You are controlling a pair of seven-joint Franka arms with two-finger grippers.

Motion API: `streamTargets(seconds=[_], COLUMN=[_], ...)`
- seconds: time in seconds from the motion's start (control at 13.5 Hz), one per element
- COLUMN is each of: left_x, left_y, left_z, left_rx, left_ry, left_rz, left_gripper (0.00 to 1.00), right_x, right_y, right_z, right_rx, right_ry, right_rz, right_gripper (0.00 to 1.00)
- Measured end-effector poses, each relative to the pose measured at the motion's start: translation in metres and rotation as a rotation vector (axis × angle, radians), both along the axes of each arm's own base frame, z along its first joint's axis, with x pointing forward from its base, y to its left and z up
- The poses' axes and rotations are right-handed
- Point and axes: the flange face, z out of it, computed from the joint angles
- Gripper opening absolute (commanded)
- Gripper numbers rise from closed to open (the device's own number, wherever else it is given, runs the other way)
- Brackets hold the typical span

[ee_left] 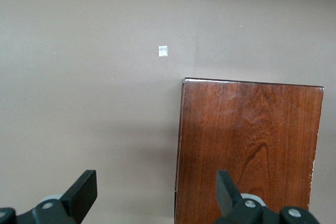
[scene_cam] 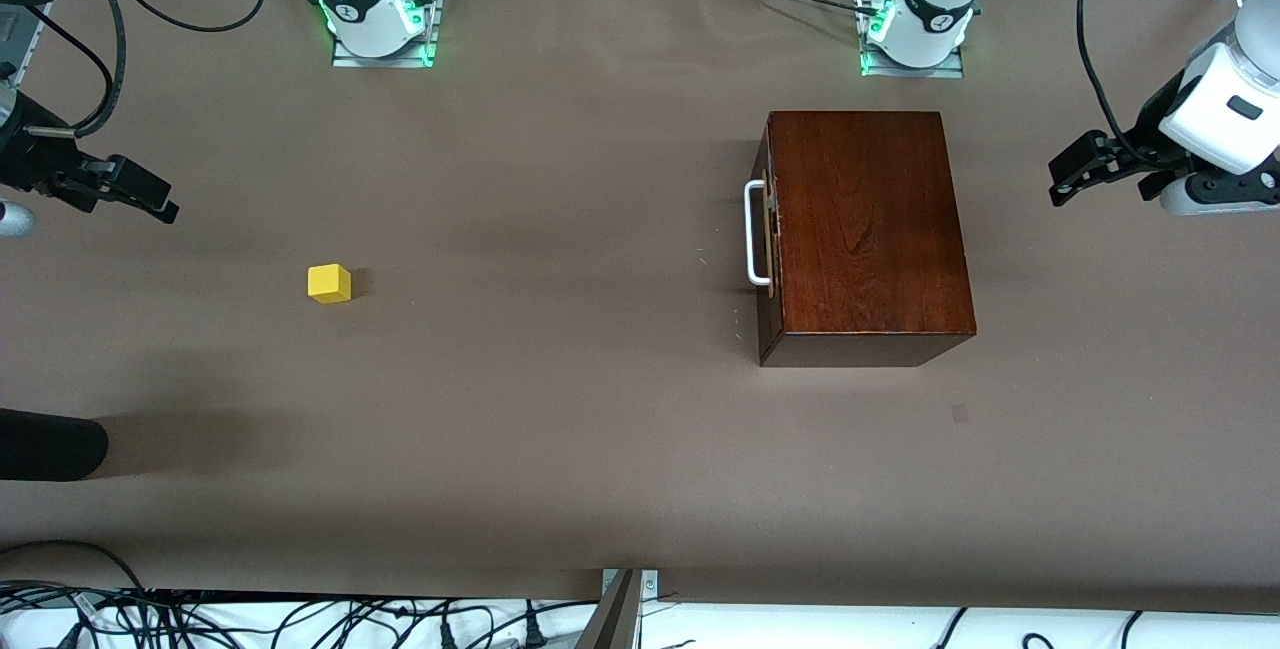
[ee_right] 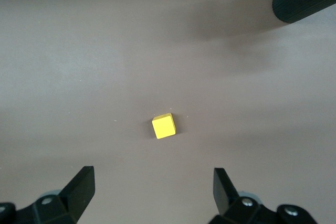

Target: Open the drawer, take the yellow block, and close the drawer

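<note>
Dark cylindrical object (scene_cam: 45, 444): black, ribbed, standing upright on the tabletop (scene_cam: 560, 449) at the right arm's end, nearest the front camera of all items; it also shows in the right wrist view. Touches nothing.

Pale square mark (scene_cam: 960, 414): small patch on the tabletop, just nearer the front camera than the box.

Box (scene_cam: 865, 229): glossy mahogany-coloured, standing toward the left arm's end, in line with the left arm's base.

Drawer (scene_cam: 768, 234): shut, its front flush with the box face that looks toward the right arm's end. White U-shaped handle (scene_cam: 755, 233) projects at 9 o'clock from the box in the front view. Bare tabletop lies in front of the handle.

Yellow block (scene_cam: 329, 283): small cube resting on the open tabletop, well apart from the box at its 9 o'clock in the front view, outside the drawer. Nothing touches it.

Right end effector (scene_cam: 135, 191): fingers spread wide, holding nothing, in the air over the right arm's end of the tabletop; the block lies at its 4 o'clock in the front view and sits between the fingertips in the right wrist view.

Left end effector (scene_cam: 1075, 169): fingers spread wide, holding nothing, in the air over the left arm's end of the tabletop, at 3 o'clock of the box in the front view, clear of it.
</note>
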Motion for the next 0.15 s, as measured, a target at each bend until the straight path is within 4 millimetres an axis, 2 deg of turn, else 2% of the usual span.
streamTargets(seconds=[0.15], left_x=[0.0000], left_y=[0.0014], left_z=[-0.0001], left_rx=[0.000], left_ry=[0.001], left_rz=[0.002], left_gripper=[1.00], right_x=[0.0001], right_y=[0.0000], right_z=[-0.0004], right_rx=[0.000], right_ry=[0.001], right_rz=[0.000], right_gripper=[1.00])
